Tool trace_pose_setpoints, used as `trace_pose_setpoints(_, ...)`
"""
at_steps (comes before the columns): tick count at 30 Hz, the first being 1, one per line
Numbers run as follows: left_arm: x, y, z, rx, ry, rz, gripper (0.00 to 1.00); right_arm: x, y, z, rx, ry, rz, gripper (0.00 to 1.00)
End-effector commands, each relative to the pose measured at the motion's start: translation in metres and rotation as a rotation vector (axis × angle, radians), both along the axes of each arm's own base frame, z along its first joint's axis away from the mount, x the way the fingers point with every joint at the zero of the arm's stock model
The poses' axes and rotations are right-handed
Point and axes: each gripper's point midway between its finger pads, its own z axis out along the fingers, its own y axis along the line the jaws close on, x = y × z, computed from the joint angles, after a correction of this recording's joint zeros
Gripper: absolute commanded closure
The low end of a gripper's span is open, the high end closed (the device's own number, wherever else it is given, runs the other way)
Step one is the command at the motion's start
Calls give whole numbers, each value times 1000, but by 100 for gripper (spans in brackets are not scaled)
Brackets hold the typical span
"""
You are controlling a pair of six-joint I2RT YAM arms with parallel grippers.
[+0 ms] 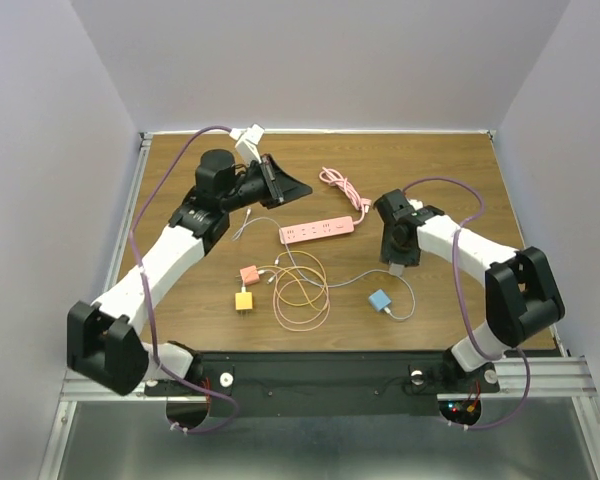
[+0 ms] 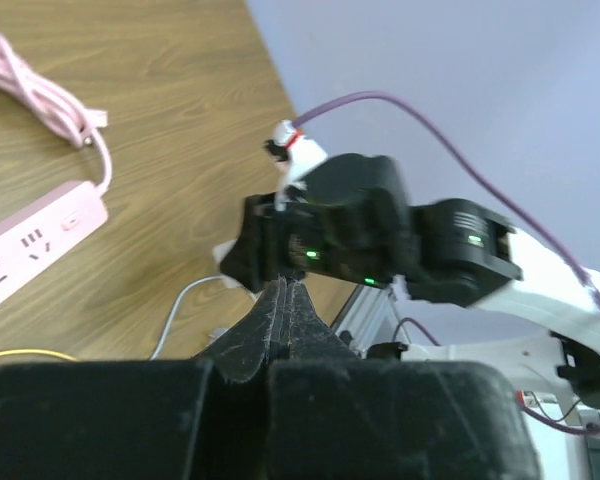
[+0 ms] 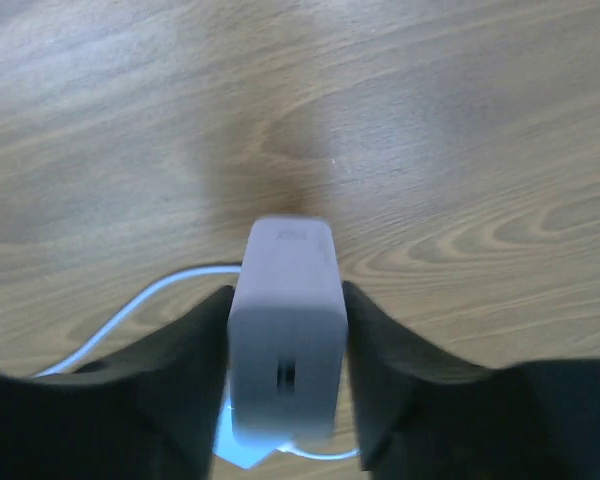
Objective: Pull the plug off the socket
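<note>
The left gripper (image 2: 286, 296) is fully closed with nothing between its fingers. In the top view it hangs above the table (image 1: 450, 170) at about 10 o'clock from the middle and points across toward the other arm. To its right, near the middle of the table, the pink power strip (image 1: 317, 230) lies flat, with its cord (image 1: 342, 188) bundled at 1 o'clock from it. I see nothing plugged into it: the row of outlets looks bare from above, and the end that shows in the left wrist view is bare too. At 7 o'clock from the strip are a small pink cube (image 1: 248, 274) and a yellow cube (image 1: 244, 300), with loops of thin cables (image 1: 300, 292) beside them, and a blue cube (image 1: 380, 300) lies at 5 o'clock. Further right, at 4 o'clock from the strip and well apart from it, the right gripper (image 1: 397, 266) points down at the table. Its wrist view shows it about half open around a white plug (image 3: 285, 320), with one finger against each side of the block, and a white cable (image 3: 150, 300) runs over the wood below. So I judge the main part done: the plug is out of the strip and away from it. What is left seems only to set it down, release it and draw the arm back. Whether the plug already rests on the table I cannot tell.
</note>
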Motion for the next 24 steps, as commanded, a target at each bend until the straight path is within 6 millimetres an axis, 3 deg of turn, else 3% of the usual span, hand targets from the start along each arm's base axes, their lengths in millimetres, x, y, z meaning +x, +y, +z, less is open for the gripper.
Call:
trace_pose_setpoints(1,-22,11,12,-12,-24,13,100,26,7,22,28,-107,-20,27)
trace_pose_setpoints(4,-34,21,18,-9,-41,36,100,28,9,40,58,-153,-6,0)
trace_pose_setpoints(6,-40,27,18,2,-40,52,100,30,12,54,86,-187,9,0)
trace_pose_setpoints(13,-62,43,44,-21,-104,90,100,21,32,145,293,-398,93,0)
trace_pose_setpoints(17,-74,49,54,-26,-114,87,100,2,39,193,432,-506,119,0)
trace_pose_setpoints(20,-88,56,77,-61,-171,91,100,-20,37,237,532,-621,131,0)
trace_pose_setpoints(21,-89,56,78,-62,-172,90,100,-21,39,240,545,-621,136,0)
trace_pose_setpoints(23,-96,59,87,-76,-200,87,100,-35,41,265,607,-676,168,0)
trace_pose_setpoints(24,-102,62,97,-90,-232,86,100,-48,39,288,650,-734,191,0)
